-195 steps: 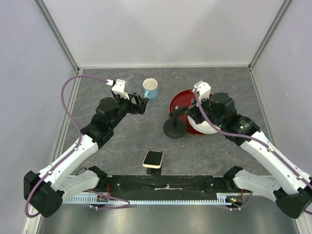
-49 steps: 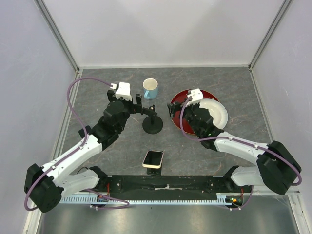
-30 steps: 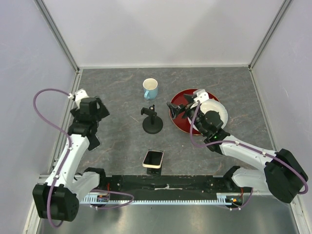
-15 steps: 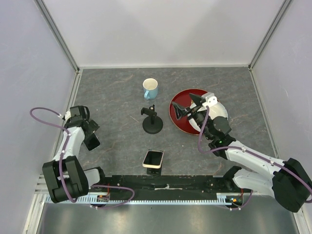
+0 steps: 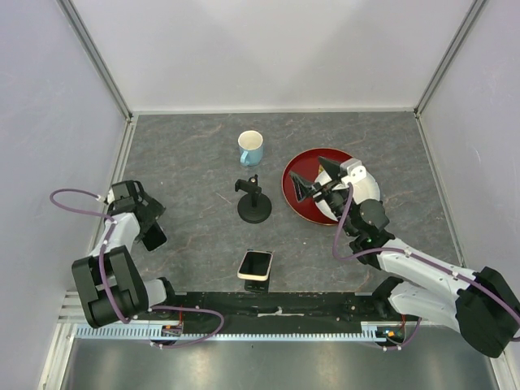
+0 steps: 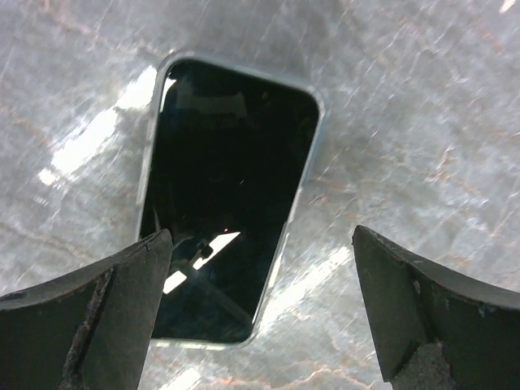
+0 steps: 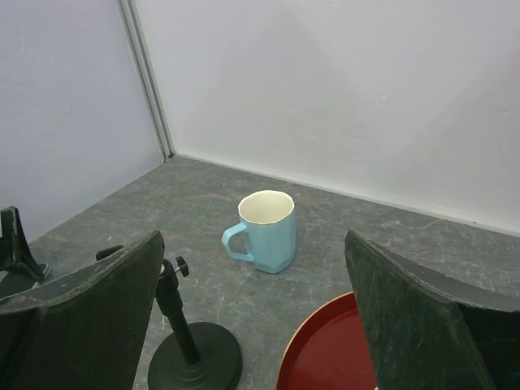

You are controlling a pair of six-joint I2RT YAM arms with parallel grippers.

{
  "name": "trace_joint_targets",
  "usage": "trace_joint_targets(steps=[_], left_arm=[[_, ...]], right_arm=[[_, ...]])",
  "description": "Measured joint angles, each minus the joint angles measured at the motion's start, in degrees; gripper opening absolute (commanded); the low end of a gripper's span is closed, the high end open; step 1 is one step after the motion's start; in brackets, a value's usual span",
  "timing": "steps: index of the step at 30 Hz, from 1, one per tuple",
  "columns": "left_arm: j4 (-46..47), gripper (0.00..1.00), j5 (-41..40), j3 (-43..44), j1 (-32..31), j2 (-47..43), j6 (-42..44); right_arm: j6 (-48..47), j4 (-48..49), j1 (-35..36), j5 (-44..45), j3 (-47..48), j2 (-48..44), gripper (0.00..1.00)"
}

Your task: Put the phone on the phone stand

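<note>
My left hand (image 6: 262, 236) hangs over the phone (image 6: 231, 195), fingers spread wider than the phone and gripping nothing. The phone lies flat on the tabletop (image 6: 422, 122), screen up, directly below the hand, with one short end between the two fingers. I cannot tell whether either finger touches it. My right hand (image 7: 253, 244) is likewise wide open and empty above the red plate (image 7: 325, 357). A pale blue mug (image 7: 264, 231) stands ahead of it, and a black pole stand (image 7: 195, 357) sits ahead to its left.
</note>
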Motion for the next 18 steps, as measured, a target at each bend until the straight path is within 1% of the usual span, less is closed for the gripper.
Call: trace_joint_targets(steps=[6,11,14,18], left_arm=[[8.1,1.0,5.1,0.3,0.6,2.8,-0.1],[10.7,1.0,7.6,0.1,0.6,2.5,-0.1],[7.2,1.0,5.5,-1.8,0.4,-1.6,-0.8],[-1.6,1.0,-1.5,-1.9,0.4,-6.3,-3.9]], right_arm=[[-0.2,2.1,-0.1,0.0,-2.1,-0.9,0.98],[-0.3,3.0,-0.5,0.0,-2.9,-2.0,0.98],[-0.3,3.8,-0.5,0.0,-3.1,-2.5,0.98],[-0.3,4.7,-0.7,0.0,-3.1,-2.8,0.98]])
